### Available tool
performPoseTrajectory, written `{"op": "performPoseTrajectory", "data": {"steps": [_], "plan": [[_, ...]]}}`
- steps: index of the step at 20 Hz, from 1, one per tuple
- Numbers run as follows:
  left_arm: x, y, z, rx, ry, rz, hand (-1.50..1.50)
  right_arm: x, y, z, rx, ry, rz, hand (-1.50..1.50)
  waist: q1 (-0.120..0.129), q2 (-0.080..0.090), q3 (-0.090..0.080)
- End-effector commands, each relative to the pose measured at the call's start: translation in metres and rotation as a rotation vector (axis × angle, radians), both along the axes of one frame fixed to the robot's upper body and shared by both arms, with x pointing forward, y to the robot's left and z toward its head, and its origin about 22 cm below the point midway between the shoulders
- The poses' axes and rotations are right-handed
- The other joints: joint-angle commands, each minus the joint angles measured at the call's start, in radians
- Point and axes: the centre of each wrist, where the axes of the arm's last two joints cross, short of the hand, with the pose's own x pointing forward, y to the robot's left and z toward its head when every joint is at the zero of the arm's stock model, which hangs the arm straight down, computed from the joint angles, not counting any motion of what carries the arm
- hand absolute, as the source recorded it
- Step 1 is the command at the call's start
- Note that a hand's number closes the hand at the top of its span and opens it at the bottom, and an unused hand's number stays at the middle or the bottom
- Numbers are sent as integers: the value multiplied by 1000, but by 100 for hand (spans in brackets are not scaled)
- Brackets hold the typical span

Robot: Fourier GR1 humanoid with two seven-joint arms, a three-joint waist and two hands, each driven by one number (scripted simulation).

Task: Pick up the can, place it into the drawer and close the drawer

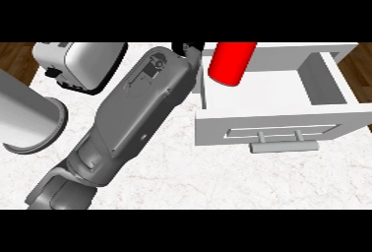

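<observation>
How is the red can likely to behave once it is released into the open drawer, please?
The red can looks rigid, smooth and tall, so it may tip. Being round, it could then roll, though the drawer walls should contain it.

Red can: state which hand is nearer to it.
Left. The left hand, mostly hidden beyond its forearm, sits right beside the red can at the open drawer's left wall. The right hand shows nowhere in the head view.

The can [232, 63] is glossy red and smooth; the drawer [276, 129] looks matt white with a grey metal-like handle [284, 137]; the counter [218, 177] is pale veined marble. The toaster [78, 64] and forearm [134, 115] look like smooth grey plastic or metal; wood floor [16, 58] shows beyond
</observation>
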Motion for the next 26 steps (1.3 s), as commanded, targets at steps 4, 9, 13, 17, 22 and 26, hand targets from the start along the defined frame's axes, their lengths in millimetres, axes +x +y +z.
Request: {"op": "performPoseTrajectory", "data": {"steps": [4, 9, 13, 17, 22, 26], "plan": [[9, -12, -3, 13, 17, 16, 150, 9, 2, 10, -21, -15, 21, -150, -23, 9, 0], [3, -22, -16, 60, 41, 35, 150, -2, -19, 2, -17, -22, 18, -150, -27, 3, 1], [6, -22, -23, 55, 52, 46, 150, 1, 10, -3, 16, -17, 36, -150, -35, 7, 1], [6, -26, -25, 90, 76, 62, 150, -5, 7, -4, -6, -9, 38, -150, -47, 8, 2], [9, -23, -35, 140, 86, 98, -150, 8, 7, 11, -16, -22, 32, -150, -39, 11, 1], [12, -22, -35, 150, 88, 124, -150, 10, 19, 12, 3, -23, 25, -150, -38, 13, 1]]}}
